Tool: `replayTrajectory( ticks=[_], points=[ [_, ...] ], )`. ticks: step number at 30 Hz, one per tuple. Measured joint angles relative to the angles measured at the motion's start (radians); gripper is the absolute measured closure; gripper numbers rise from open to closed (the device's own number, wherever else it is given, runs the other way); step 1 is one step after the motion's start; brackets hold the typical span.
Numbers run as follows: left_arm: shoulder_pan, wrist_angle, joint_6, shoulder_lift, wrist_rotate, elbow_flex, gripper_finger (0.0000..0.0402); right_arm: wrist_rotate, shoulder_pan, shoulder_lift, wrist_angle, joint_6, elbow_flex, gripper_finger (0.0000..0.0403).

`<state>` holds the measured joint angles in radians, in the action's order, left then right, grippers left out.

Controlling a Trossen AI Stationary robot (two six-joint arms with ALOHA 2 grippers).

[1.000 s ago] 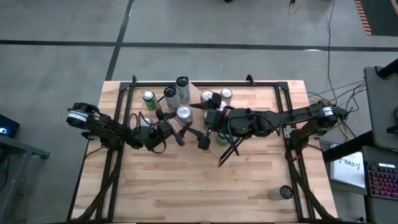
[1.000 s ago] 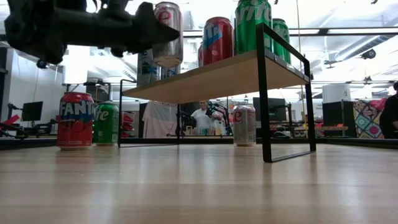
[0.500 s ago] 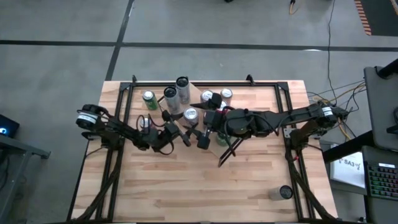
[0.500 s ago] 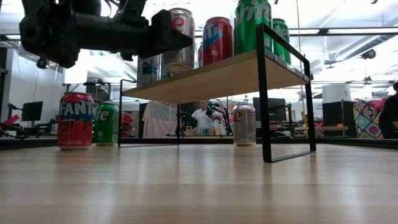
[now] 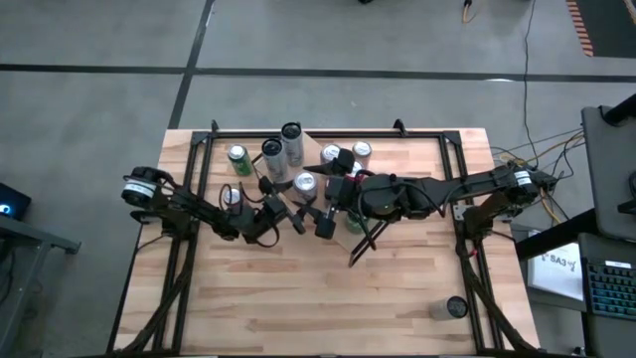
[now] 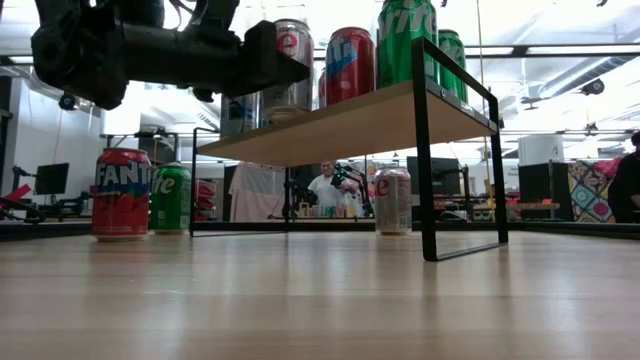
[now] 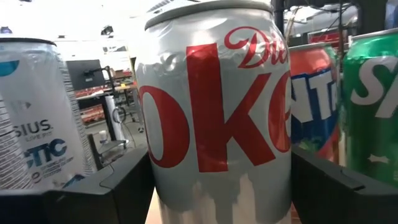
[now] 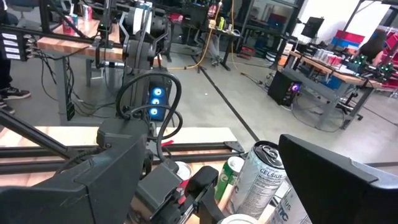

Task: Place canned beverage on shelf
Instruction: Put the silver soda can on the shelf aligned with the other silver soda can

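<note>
My left gripper (image 5: 298, 199) is shut on a silver Diet Coke can (image 7: 217, 112), upright at the left end of the shelf (image 6: 340, 125), a small light-wood board on black end frames. In the low view the can (image 6: 290, 62) has its base at board level; I cannot tell if it rests there. A red can (image 6: 350, 62) and two green Sprite cans (image 6: 408, 40) stand on the board. My right gripper (image 5: 331, 206) is open and empty above the shelf, pointing at the left arm. My left gripper pinches the can's side wall (image 7: 163, 180), low on the can, between its two fingers (image 7: 106, 190), one on each side. The fingers come level from the table's left side. The can stands upright in the hold.
A Fanta can (image 6: 122, 193) and a green can (image 6: 172, 198) stand on the table left of the shelf, with tall Celsius cans (image 5: 280, 149) behind. A silver can (image 6: 392, 200) stands behind the shelf. Another can (image 5: 455, 308) sits at the near right corner.
My left gripper has moved the Diet Coke can slightly toward the table's right edge at the shelf's left end, and a little downward. The can has stayed upright and held.
</note>
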<state>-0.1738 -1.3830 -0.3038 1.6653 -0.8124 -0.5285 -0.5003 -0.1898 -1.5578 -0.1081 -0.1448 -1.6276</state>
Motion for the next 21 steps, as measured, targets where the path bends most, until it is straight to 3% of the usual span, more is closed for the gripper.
replayTrajectory(
  ticks=[21],
  points=[
    [0.0,0.045,0.057,0.0,-0.017,0.0,0.0096,0.001,-0.011,0.0,0.0,-0.002,0.0,0.0044]
  ],
)
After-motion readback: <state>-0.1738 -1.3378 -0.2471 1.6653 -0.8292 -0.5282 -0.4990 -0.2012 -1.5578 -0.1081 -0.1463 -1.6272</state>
